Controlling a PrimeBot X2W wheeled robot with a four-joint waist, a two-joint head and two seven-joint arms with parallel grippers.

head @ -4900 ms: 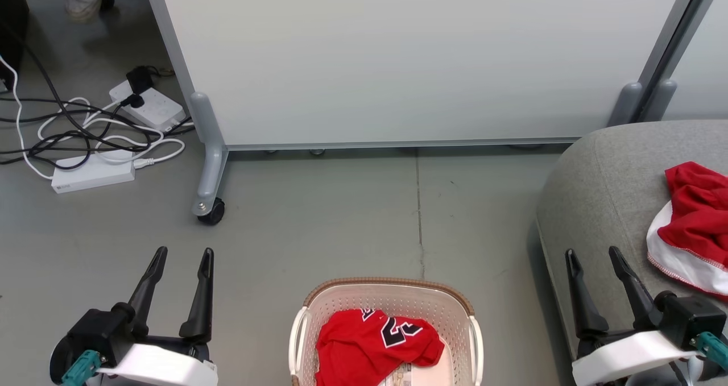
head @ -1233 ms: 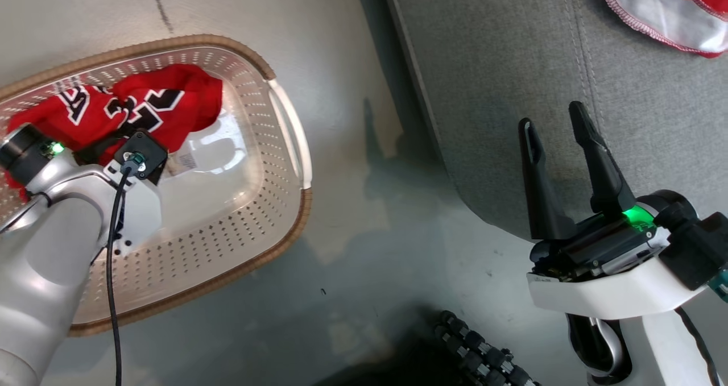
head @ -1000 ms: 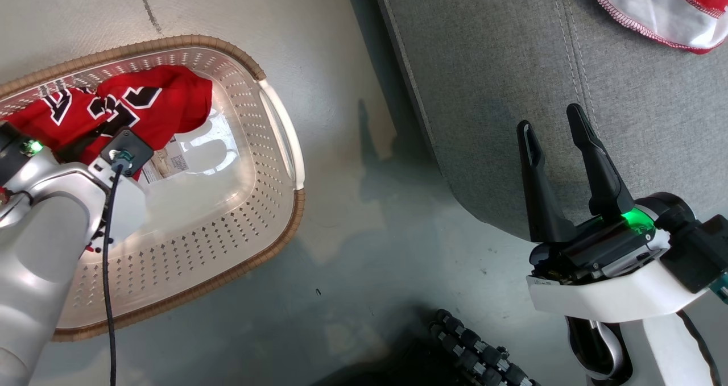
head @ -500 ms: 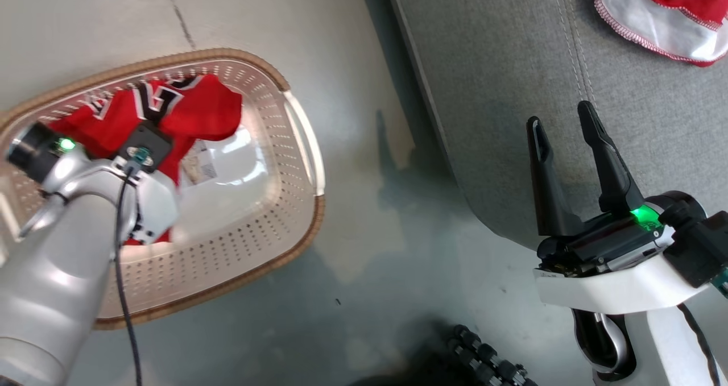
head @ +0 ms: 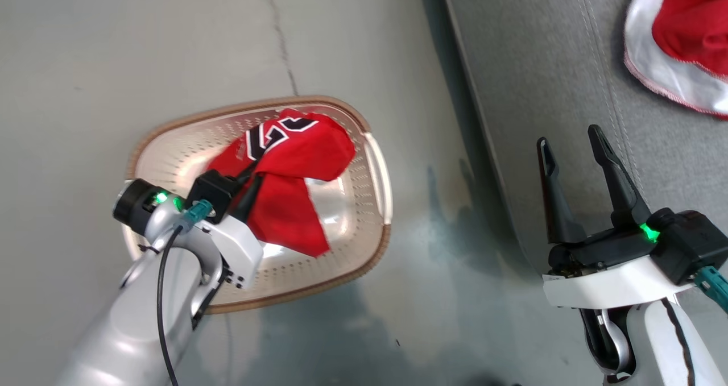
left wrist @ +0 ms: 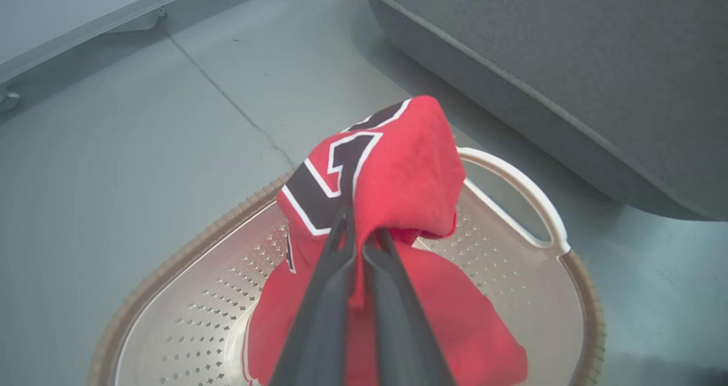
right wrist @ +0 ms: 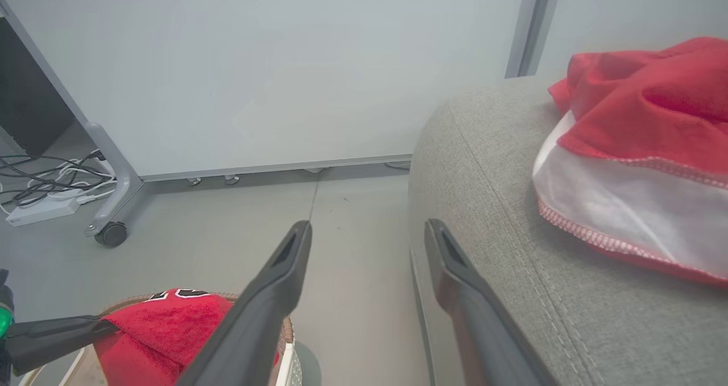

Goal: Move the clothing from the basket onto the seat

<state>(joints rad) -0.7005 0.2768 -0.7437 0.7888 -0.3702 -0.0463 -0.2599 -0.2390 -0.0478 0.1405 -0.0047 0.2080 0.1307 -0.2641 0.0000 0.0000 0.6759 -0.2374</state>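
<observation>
**A:** As the left end effector (head: 254,169) comes up out of the basket (head: 318,286), the jersey (head: 296,147) comes with it. A moment ago that red cloth lay slumped in the bottom, and now it's bunched into a peak with the numerals on top!

**B:** The hold looks sound, too. The left wrist view has the two dark fingers pressed together on a fold, with cloth draped over the tips.

**A:** The tail hangs low, though. The lower part of the jersey is inside the basket walls, so it isn't clear of the rim yet.

**B:** Meanwhile the right end effector (head: 569,136) waits at the edge of the seat (head: 540,79), fingers spread, carrying nothing.

**A:** And the white-banded garment (head: 688,33) already lies on that grey cushion, well apart from the basket.

**B:** So one is home and one is in the air. That looks like the halfway mark, with the second pickup under way.

**A:** What's left, then?

**B:** It likely needs more height until the hem clears the rim. Then it's a swing across the strip of floor (head: 432,272) and a release over the seat. The trailing cloth could catch the rim and drag the basket along.
</observation>
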